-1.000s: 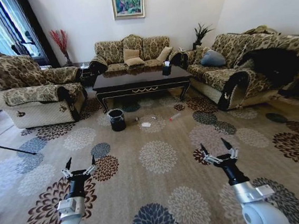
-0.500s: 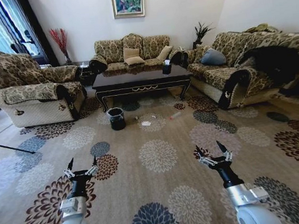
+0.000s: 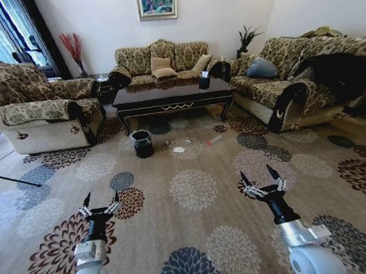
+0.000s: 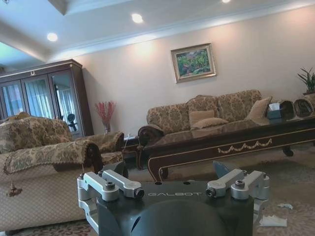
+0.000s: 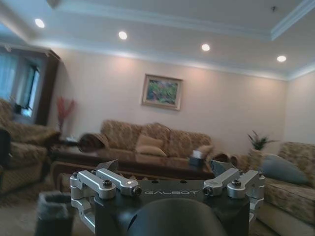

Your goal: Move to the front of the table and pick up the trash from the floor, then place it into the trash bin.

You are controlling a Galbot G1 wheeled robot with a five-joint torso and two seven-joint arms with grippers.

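The dark wood table (image 3: 172, 94) with gold scrollwork stands ahead across the carpet, also seen as the table (image 4: 231, 142) in the left wrist view. On the floor in front of it lie trash pieces: a white napkin (image 3: 179, 150), a tiny wrapper (image 3: 188, 141), a small dark lump (image 3: 167, 145) and a red-capped tube (image 3: 214, 140). The napkin (image 4: 272, 221) shows in the left wrist view too. The black trash bin (image 3: 142, 143), also the trash bin (image 5: 53, 212), stands left of the trash. My left gripper (image 3: 100, 202) and right gripper (image 3: 262, 179) hover open and empty, far short of the trash.
An armchair (image 3: 35, 115) stands on the left, a sofa (image 3: 163, 64) behind the table and another sofa (image 3: 301, 80) on the right. A tissue box (image 3: 204, 81) sits on the table. A dark rod (image 3: 9, 179) crosses the floor at far left. Patterned carpet lies open ahead.
The whole head view has shifted slightly, with table, bin and trash sliding up the picture. Both arms hold their raised, open pose.
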